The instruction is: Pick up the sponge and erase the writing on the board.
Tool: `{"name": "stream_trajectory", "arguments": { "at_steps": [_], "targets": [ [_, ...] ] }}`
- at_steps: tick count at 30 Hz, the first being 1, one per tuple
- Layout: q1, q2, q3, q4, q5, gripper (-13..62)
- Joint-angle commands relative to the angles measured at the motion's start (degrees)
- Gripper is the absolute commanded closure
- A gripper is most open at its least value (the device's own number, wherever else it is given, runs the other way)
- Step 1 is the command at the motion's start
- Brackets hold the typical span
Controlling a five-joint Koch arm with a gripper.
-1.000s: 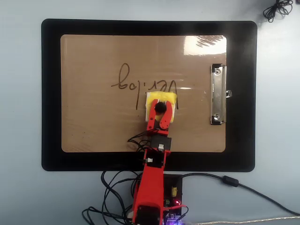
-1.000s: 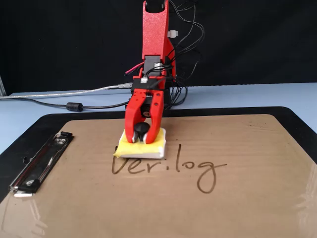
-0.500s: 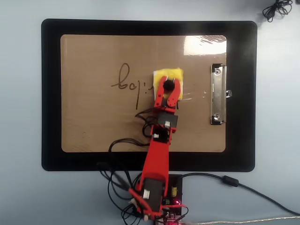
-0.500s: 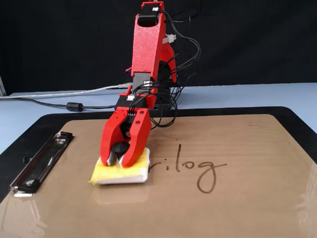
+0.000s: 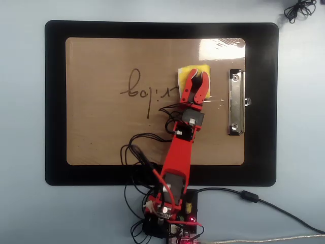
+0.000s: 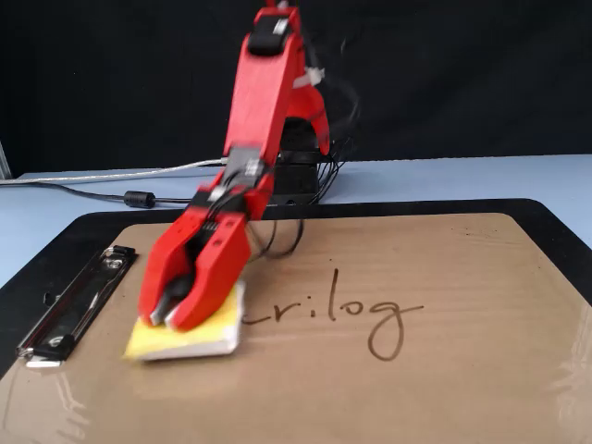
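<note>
The brown board (image 5: 101, 132) (image 6: 462, 388) lies on a black mat. My red gripper (image 5: 198, 75) (image 6: 166, 319) is shut on the yellow sponge (image 5: 184, 72) (image 6: 148, 340), gripping the knob in its middle and pressing the pad flat on the board. The sponge sits near the silver clip (image 5: 235, 101) (image 6: 79, 305). The dark writing (image 5: 142, 91) (image 6: 361, 314) is left of the sponge in the overhead view and right of it in the fixed view. Its letters nearest the sponge are wiped off.
The black mat (image 5: 56, 101) (image 6: 555, 222) frames the board on a pale blue table. Loose black wires (image 5: 137, 152) trail from the arm over the board's near edge. The arm's base (image 5: 167, 223) and a grey cable (image 5: 254, 198) lie beyond the mat.
The gripper has swept the sponge across the start of the word toward the clip, wiping away the first letters. The arm now leans further to that side.
</note>
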Motion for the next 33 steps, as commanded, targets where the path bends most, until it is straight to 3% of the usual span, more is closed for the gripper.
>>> {"name": "stream_trajectory", "arguments": {
  "at_steps": [1,4,6,8,13,16,21,23,29,31,33],
  "targets": [
    [0.88,13.27,12.66,0.70,-0.62,57.1],
    [0.88,38.23,36.12,1.32,-0.62,57.1],
    [0.53,48.60,43.86,2.37,-0.79,57.1],
    [0.09,41.92,37.18,5.27,-1.05,57.1],
    [0.26,5.98,2.11,4.66,-0.79,57.1],
    [0.79,11.25,7.82,3.78,-0.53,57.1],
    [2.20,38.06,35.16,3.60,0.18,57.1],
    [2.20,33.22,31.03,3.69,0.09,57.1],
    [1.14,-8.79,-8.26,-4.75,0.00,57.1],
    [0.97,-7.56,-6.24,-6.86,0.09,57.1],
    [0.97,3.08,6.06,-7.03,0.09,57.1]
  ]
}}
